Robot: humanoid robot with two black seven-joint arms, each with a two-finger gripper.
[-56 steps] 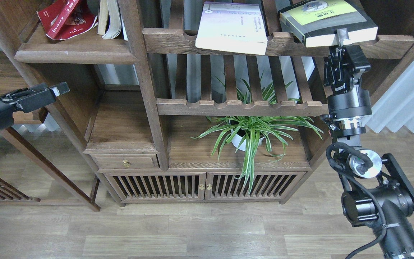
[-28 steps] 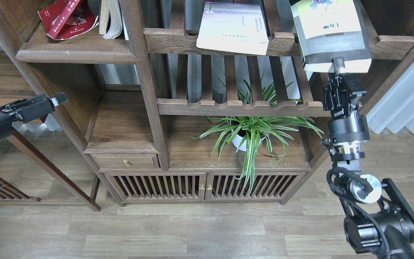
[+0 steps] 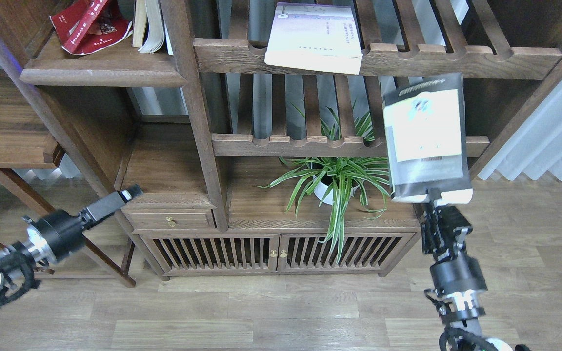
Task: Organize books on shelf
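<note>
My right gripper [image 3: 434, 195] pinched the thick grey book [image 3: 426, 141] upright before the slatted rack [image 3: 339, 145], its cover print unreadable. My left gripper's [image 3: 126, 194] jaws: couldn't tell.

Wood-plank floor [image 3: 286, 312], white curtain [image 3: 549, 136]

Right claw [image 3: 436, 196] clamps the bottom edge of the thick black-edged book [image 3: 426, 139], held upright in front of the slatted racks [image 3: 378, 56]. Lavender-white book [image 3: 314, 38] lies on upper rack. Red book [image 3: 90, 24] leans on the shelf [image 3: 100, 70]. Left claw [image 3: 124, 195] low, near the drawer [image 3: 171, 219], its fingers indistinct.
</note>
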